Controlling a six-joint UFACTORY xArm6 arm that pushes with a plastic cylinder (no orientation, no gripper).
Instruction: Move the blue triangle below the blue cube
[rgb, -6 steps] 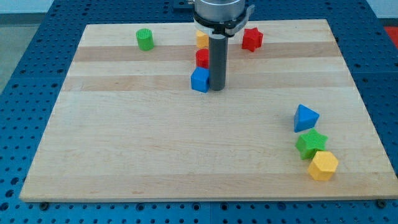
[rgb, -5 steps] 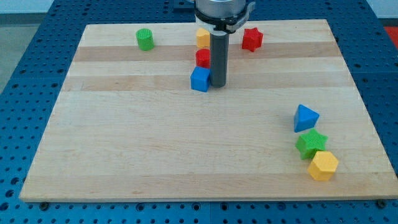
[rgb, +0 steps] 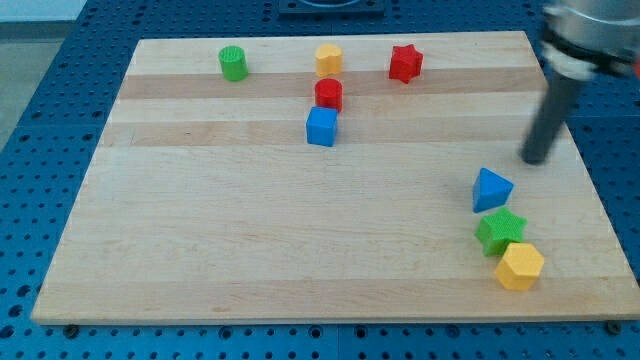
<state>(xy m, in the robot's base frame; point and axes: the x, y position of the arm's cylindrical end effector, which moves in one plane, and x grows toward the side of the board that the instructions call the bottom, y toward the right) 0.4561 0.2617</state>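
Note:
The blue triangle (rgb: 491, 189) lies at the board's right side, just above a green star (rgb: 500, 231). The blue cube (rgb: 322, 127) sits near the top middle, just below a red cylinder (rgb: 328, 95). My tip (rgb: 535, 160) is blurred at the right, a little above and to the right of the blue triangle, apart from it and far right of the blue cube.
A yellow hexagonal block (rgb: 519, 266) touches the green star from below. A green cylinder (rgb: 233, 63), a yellow block (rgb: 328, 59) and a red star (rgb: 405, 62) sit along the top. The wooden board (rgb: 250, 240) rests on a blue perforated table.
My tip has left the right side of the blue cube and swept far to the view's right, ending near the blue triangle. No block has moved.

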